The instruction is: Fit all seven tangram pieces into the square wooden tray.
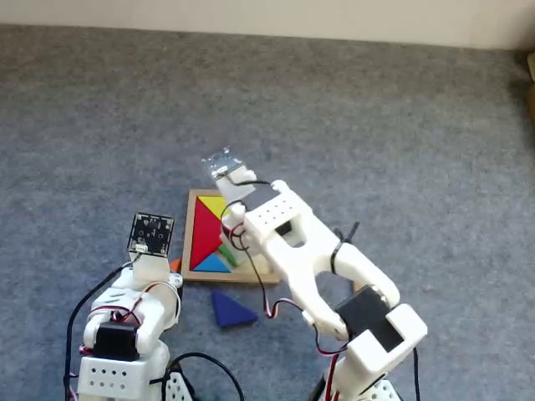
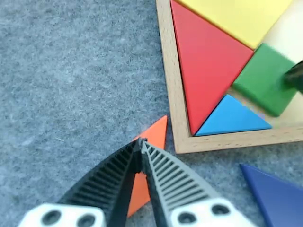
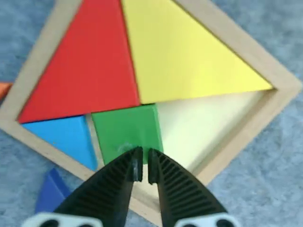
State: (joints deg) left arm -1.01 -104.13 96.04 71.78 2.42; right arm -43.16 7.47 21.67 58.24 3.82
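Grey carpet, square wooden tray in front of both arms. In tray: yellow triangle against red triangle, green square at their seam, light blue triangle in corner. Dark blue triangle loose just outside tray. Orange piece outside too, under left claw, pinched shut, gripping nothing. Right claw all but closed, tips at green square's edge

Grey carpet runs up to a pale wall behind.
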